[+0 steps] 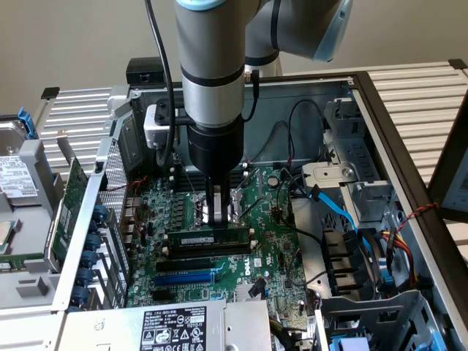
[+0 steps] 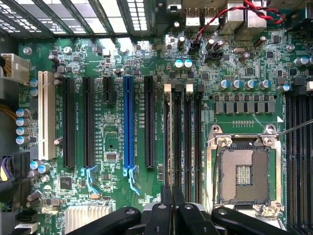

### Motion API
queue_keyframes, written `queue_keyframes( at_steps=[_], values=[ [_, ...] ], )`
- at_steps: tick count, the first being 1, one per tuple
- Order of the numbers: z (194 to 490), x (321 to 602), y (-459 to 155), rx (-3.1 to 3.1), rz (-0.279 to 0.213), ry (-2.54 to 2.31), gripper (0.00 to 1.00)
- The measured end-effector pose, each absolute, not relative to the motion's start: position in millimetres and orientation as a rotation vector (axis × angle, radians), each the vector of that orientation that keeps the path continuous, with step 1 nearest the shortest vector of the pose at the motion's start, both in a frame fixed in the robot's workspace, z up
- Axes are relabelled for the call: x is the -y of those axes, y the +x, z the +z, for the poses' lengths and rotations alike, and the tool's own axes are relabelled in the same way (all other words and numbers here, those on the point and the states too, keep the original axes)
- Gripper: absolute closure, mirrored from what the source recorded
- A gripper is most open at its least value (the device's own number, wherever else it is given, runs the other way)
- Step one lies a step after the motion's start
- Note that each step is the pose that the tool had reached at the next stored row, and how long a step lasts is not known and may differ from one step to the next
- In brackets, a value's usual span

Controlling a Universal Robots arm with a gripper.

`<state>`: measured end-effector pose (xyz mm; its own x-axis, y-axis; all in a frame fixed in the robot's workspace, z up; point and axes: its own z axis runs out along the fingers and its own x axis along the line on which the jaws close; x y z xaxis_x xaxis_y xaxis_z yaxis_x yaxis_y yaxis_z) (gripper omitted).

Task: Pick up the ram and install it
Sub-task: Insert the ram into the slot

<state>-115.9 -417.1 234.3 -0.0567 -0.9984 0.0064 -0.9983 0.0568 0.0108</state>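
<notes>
Where closed gripper (image 1: 212, 219) hangs, long thin green ram (image 1: 208, 239), black slots (image 1: 197, 261)

We saw a pale slatted surface (image 1: 424, 95) carrying an open computer case (image 1: 382, 124), lying on its side, with a hard drive (image 1: 18, 172) just beside it at the exterior view's left.

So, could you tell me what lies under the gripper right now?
Below the shut gripper the ram stands on edge on the motherboard, beside the processor socket. The ram covers its own slot, and whether the gripper touches it cannot be told.
</notes>
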Motion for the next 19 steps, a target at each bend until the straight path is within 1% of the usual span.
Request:
queue_keyframes(
  at_steps=[19],
  values=[
    [231.2, 417.6, -116.6, 2.275, -0.005, 2.15, 0.88]
  ],
)
